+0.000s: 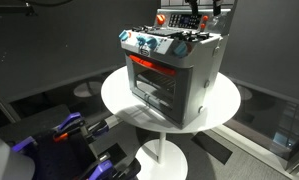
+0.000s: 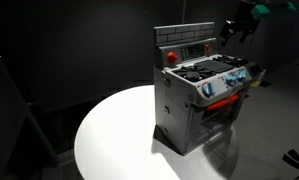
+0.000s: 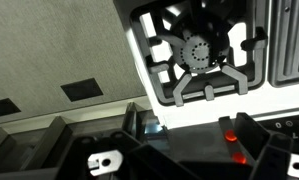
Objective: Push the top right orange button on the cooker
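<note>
The gripper [image 2: 238, 27], whose opening I cannot tell, hovers above the right end of the cooker's [image 2: 194, 100] back panel, where the orange button [image 3: 227, 125] glows just below it, so the push probably goes downward.

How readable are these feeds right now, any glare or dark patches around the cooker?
Both exterior views: dark room, with only the cooker and the table lit. In an exterior view the table is washed out by glare. Wrist view: the burner grate reads clearly, but the lower half is lost in shadow.
</note>
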Controlling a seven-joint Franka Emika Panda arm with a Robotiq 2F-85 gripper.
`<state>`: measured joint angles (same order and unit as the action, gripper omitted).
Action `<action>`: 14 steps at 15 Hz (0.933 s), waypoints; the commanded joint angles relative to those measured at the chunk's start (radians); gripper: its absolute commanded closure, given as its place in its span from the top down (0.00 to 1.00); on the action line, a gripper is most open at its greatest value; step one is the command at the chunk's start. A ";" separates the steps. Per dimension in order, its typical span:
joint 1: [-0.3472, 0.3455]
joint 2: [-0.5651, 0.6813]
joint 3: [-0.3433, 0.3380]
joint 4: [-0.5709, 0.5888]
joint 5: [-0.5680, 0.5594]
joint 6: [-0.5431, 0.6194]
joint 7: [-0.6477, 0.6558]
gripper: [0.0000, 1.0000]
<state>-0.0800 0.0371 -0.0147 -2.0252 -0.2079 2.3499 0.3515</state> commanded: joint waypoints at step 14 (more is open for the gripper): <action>0.059 0.188 -0.058 0.213 -0.004 -0.020 0.040 1.00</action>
<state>-0.0394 0.1952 -0.0574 -1.8615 -0.2087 2.3499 0.3730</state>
